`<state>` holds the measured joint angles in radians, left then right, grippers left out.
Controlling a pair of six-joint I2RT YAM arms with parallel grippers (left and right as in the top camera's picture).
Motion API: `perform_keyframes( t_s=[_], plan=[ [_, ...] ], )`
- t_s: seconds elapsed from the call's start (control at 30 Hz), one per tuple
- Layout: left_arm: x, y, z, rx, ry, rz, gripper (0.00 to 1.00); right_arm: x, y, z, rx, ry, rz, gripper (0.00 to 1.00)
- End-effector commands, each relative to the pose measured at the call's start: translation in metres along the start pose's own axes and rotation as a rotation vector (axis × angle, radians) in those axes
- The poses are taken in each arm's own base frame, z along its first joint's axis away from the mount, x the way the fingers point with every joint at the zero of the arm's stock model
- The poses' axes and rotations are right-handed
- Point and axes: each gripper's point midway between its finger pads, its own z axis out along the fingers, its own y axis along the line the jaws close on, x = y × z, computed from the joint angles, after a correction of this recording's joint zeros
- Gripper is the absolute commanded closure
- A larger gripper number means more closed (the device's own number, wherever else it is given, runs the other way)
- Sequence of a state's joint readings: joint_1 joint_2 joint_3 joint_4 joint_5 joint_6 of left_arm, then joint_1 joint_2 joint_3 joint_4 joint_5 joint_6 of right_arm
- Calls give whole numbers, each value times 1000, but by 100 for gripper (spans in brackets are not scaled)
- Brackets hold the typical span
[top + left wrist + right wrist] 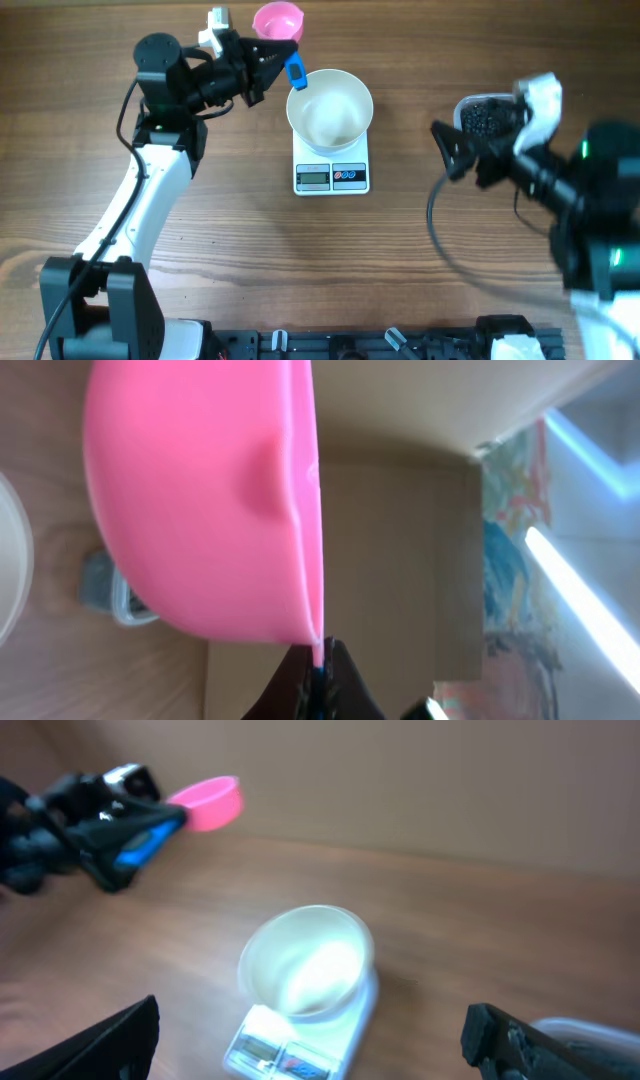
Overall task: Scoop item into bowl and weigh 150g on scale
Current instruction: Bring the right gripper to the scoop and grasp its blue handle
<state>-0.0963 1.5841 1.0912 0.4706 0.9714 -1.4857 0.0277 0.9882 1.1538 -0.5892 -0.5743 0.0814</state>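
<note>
left hand [268, 55]: pinching pink scoop [278, 20] rim;
right hand [458, 150]: spread;
bowl [330, 108]: empty;
tip: carry scoop level to beads [485, 120]; dig shallow

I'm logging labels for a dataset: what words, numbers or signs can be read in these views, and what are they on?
No text is legible anywhere.
Display of the scale: too small overhead, blurred in the right wrist view.
Buttons beside it: no readable marks.
</note>
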Motion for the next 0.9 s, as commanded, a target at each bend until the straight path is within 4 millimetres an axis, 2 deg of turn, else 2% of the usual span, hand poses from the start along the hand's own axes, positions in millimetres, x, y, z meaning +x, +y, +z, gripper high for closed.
perform_keyframes(
  t_s=[0.0, 0.03, 0.07, 0.1, 0.13, 0.2, 0.33, 0.43, 0.5, 0.6, 0.67, 0.8, 0.87],
  plan=[
    [0, -12, 8, 31, -31, 20, 96, -20, 56, 8, -398, 109, 288, 0],
    [2, -12, 11, 31, -33, 25, 96, -23, 61, 12, -459, 118, 298, 0],
    [5, -12, 15, 31, -38, 47, 96, -22, 55, 24, -471, 140, 358, 10],
    [6, -12, 18, 31, -44, 70, 96, -16, 44, 36, -432, 176, 457, 23],
    [8, -12, 21, 32, -51, 92, 96, -8, 36, 46, -406, 218, 544, 25],
    [11, -16, 29, 44, -71, 125, 96, 10, 30, 64, -430, 309, 653, 23],
    [16, -20, 39, 58, -94, 116, 96, 15, 56, 81, -664, 379, 609, 18],
    [22, -20, 46, 63, -100, 32, 96, 28, 62, 105, -653, 455, 699, 18],
    [19, -21, 49, 65, -147, 27, 96, 29, 74, 115, -679, 469, 695, 20],
    [7, -26, 50, 84, -235, 35, 96, 13, 89, 124, -700, 421, 676, 25],
    [3, -42, 46, 142, -265, 76, 96, -6, 93, 130, -693, 347, 682, 25],
    [4, -78, 37, 279, -292, 169, 96, -39, 88, 144, -630, 182, 715, 25],
    [-3, -81, 34, 292, -337, 149, 96, -49, 81, 148, -595, 126, 745, 25]
  ],
)
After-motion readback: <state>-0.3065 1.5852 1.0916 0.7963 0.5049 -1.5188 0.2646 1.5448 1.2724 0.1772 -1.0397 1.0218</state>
